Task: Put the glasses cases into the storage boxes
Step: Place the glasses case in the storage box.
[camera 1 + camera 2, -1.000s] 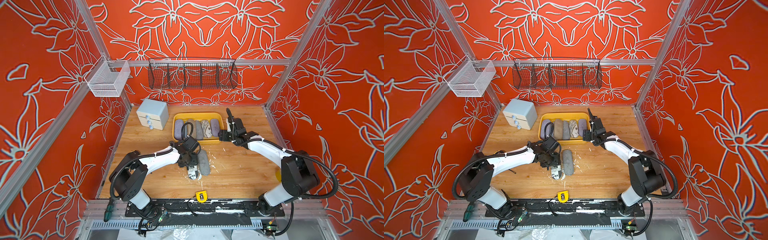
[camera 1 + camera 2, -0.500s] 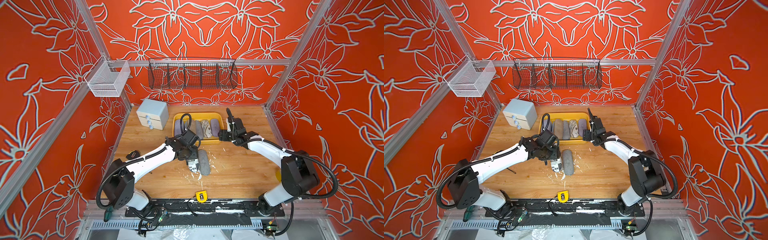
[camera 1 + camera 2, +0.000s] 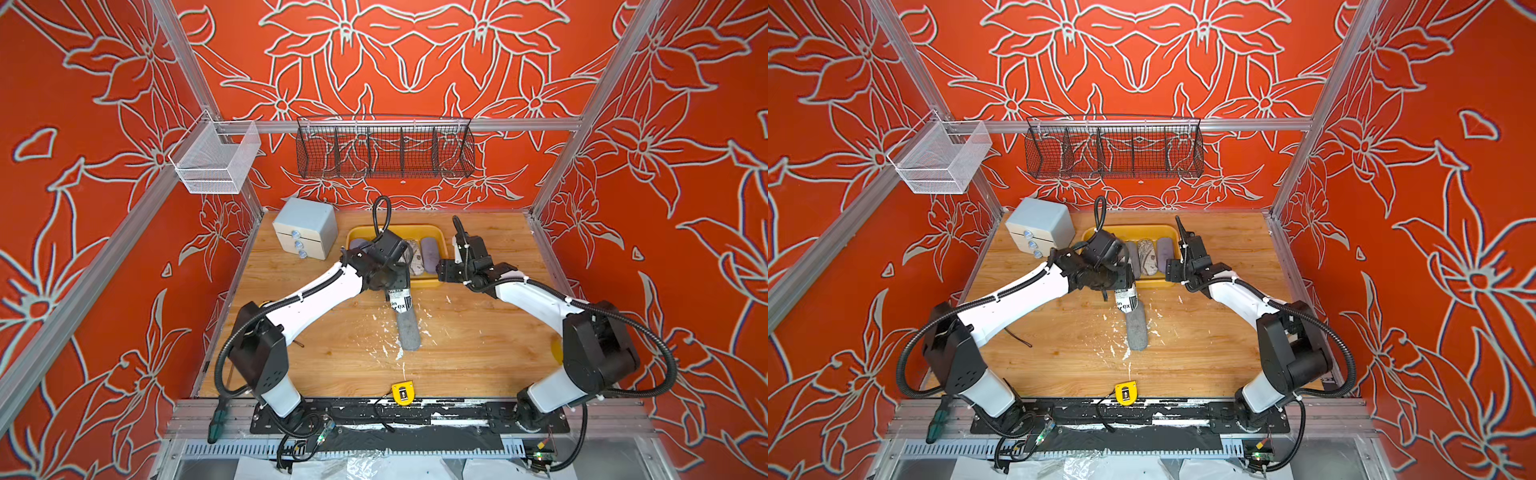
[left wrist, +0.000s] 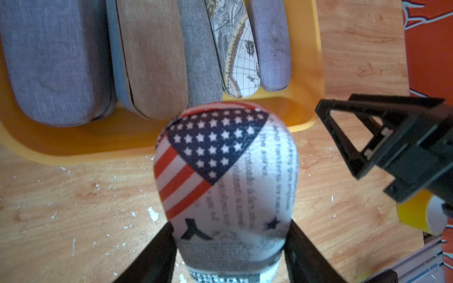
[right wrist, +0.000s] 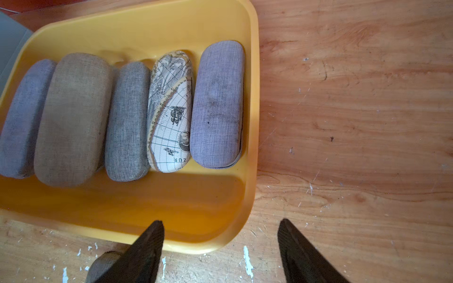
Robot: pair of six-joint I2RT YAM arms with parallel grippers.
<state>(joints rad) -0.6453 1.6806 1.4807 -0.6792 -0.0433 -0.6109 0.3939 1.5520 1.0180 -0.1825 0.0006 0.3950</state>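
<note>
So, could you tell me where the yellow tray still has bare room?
The row of fabric and map-printed glasses cases is packed side by side across the shallow yellow plastic tray. Bare floor lies between their ends and its near wall. The wooden table by its right wall is bare too.

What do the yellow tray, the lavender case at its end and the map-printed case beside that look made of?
Shallow yellow tray: probably smooth moulded plastic; glossy sheen, rounded seamless corners.
Lavender oblong case: matte woven fabric cover; linen-like weave visible.
Map-printed beige case: smooth printed covering, perhaps faux leather; no weave shows.
</note>
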